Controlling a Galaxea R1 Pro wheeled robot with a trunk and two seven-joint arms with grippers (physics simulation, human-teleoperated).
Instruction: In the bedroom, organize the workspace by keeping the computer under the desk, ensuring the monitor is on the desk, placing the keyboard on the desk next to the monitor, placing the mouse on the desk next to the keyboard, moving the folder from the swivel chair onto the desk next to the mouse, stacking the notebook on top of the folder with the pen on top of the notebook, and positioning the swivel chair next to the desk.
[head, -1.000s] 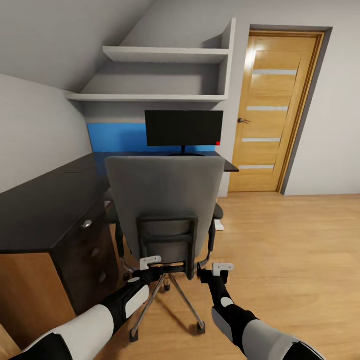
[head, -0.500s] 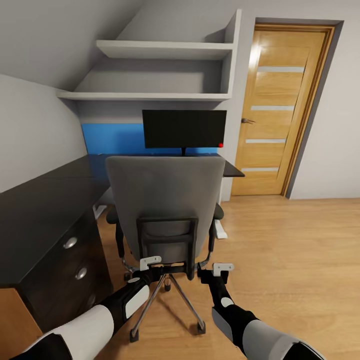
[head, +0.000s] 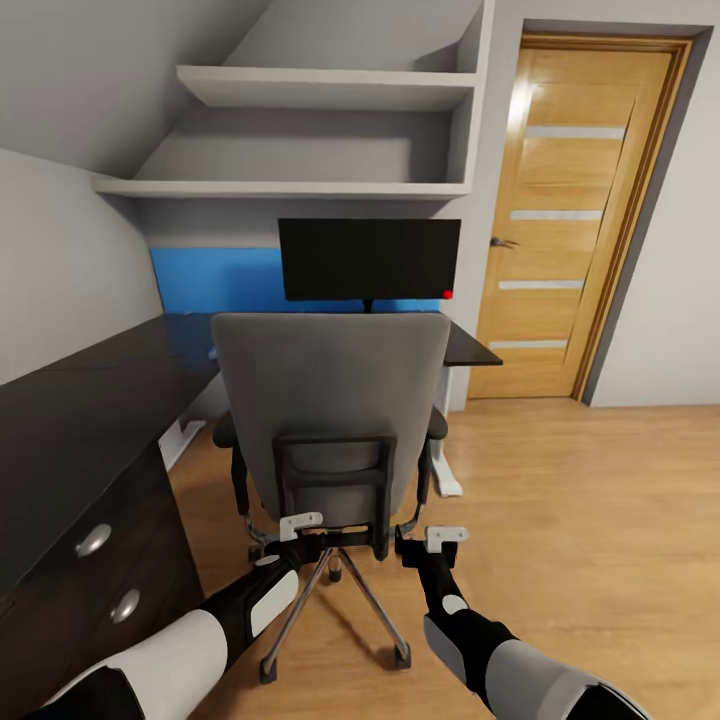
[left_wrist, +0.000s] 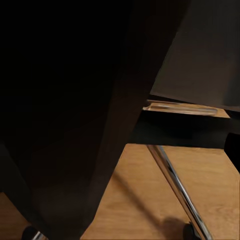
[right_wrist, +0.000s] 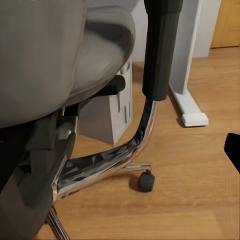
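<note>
The swivel chair (head: 330, 400) stands right in front of me, its grey back toward me, facing the desk (head: 90, 400). The monitor (head: 368, 260) stands on the desk's far part behind the chair. My left gripper (head: 318, 545) and right gripper (head: 408, 546) sit low at the chair back's black frame, one on each side. In the right wrist view a black fingertip (right_wrist: 233, 150) shows at the edge, with the chair's armrest (right_wrist: 160, 50) and chrome base (right_wrist: 115, 160) close. The grey computer (right_wrist: 107, 117) stands under the desk. Folder, keyboard, mouse, notebook and pen are out of view.
The desk's drawer unit with silver knobs (head: 92, 540) is close on my left. Ahead of the chair stands a white desk leg (head: 445, 470). Wall shelves (head: 320, 90) hang above the monitor. A wooden door (head: 590, 220) and open wood floor (head: 580, 520) lie to the right.
The camera has moved forward: desk, monitor and door loom larger and nearer. The chair keeps its place before my grippers, so it has rolled toward the desk with me.
</note>
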